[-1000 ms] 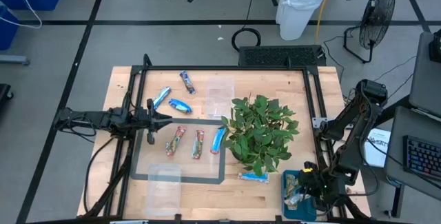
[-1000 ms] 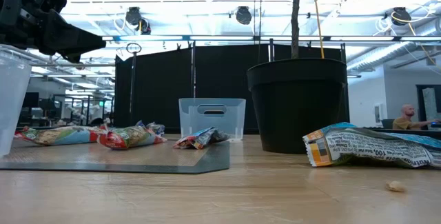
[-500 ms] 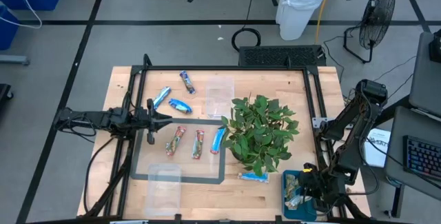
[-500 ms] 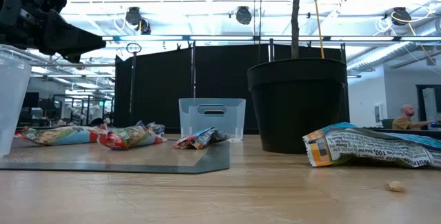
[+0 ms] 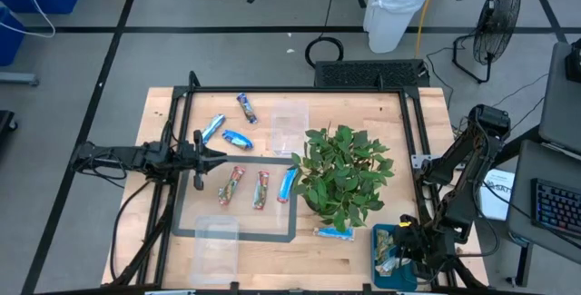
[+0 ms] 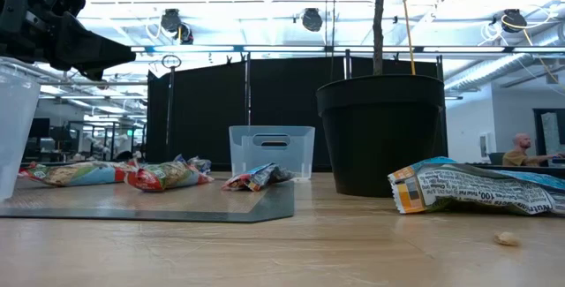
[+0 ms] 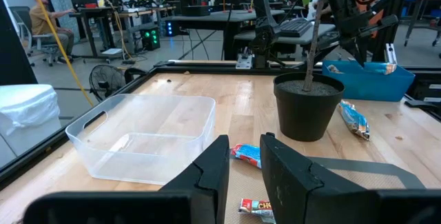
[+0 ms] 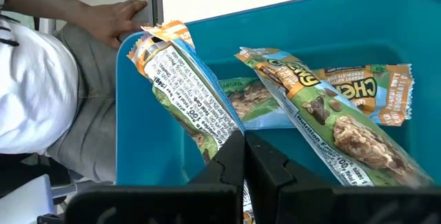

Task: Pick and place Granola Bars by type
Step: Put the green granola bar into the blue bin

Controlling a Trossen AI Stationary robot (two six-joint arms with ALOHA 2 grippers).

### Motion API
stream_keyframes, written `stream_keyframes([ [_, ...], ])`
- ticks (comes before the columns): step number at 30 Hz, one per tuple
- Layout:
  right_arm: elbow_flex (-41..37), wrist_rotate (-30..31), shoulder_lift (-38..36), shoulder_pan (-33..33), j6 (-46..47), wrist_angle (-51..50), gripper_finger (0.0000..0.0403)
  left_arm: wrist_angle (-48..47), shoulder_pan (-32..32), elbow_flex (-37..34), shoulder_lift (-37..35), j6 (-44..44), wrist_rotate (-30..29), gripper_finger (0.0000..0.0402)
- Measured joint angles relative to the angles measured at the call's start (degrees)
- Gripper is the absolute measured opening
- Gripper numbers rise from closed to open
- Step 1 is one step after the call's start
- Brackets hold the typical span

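Granola Bars lie on the table: three blue ones (image 5: pixel 237 138) at the far left, and two red-and-tan ones (image 5: pixel 230 186) with one more blue (image 5: pixel 288 184) on the grey mat (image 5: pixel 195 230). Another bar (image 5: pixel 333 232) lies by the plant's near side. Several green-and-beige bars (image 8: pixel 331 114) lie in the teal tray (image 8: pixel 158 155); one with a white printed back (image 8: pixel 182 89) is at my right gripper's fingers. My left gripper (image 5: pixel 221 156) hovers level over the mat's left edge, slightly open, nothing between its fingers (image 7: pixel 213 172). My right gripper (image 8: pixel 243 145) is shut, pointing down into the tray (image 5: pixel 377 240). My right gripper's shut fingertips (image 8: pixel 231 155) stand from above at the lower part of the bar with the white printed back (image 8: pixel 207 134). That bar is tilted. Whether the fingers touch it I cannot tell, as they cover the spot.
A potted plant (image 5: pixel 343 172) stands mid-table, right of the mat. One clear tub (image 5: pixel 290 127) sits at the far middle, another (image 5: pixel 216 240) at the near left. A person's hand (image 8: pixel 117 17) shows just beyond the tray's rim.
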Motion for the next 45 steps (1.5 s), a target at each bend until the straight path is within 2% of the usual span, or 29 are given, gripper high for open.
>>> stream_keyframes([
  [29,0.0,0.04,-0.02,0.0,0.42,0.04,0.0002,0.0,0.0,-0.02,0.02,0.02,0.0,0.0088],
  [34,0.0,0.04,-0.02,0.0,0.42,0.06,0.0023,0.01,0.02,-0.01,0.01,0.02,0.0,0.0088],
  [45,0.0,0.3,-0.02,-0.02,0.39,0.06,0.0101,0.0,0.02,-0.02,0.02,0.02,0.0,0.0088],
])
